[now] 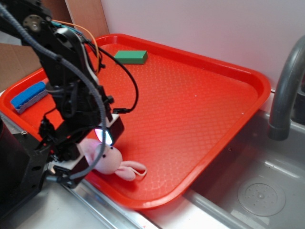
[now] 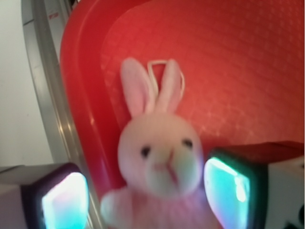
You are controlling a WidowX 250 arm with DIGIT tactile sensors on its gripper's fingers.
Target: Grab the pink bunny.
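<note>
The pink bunny [image 2: 159,162] lay at the near edge of the red tray [image 1: 200,105], ears toward the sink side. The gripper [image 1: 90,152] straddled its body with jaws apart, a glowing pad [image 2: 226,191] on either side, not clamped.

The pink bunny [image 2: 159,157] between the tool's pads [image 2: 228,188] is soft matt plush; beyond it the red tray [image 2: 248,62] is glossy dimpled plastic, edged by brushed metal sink rim [image 2: 47,95]
</note>
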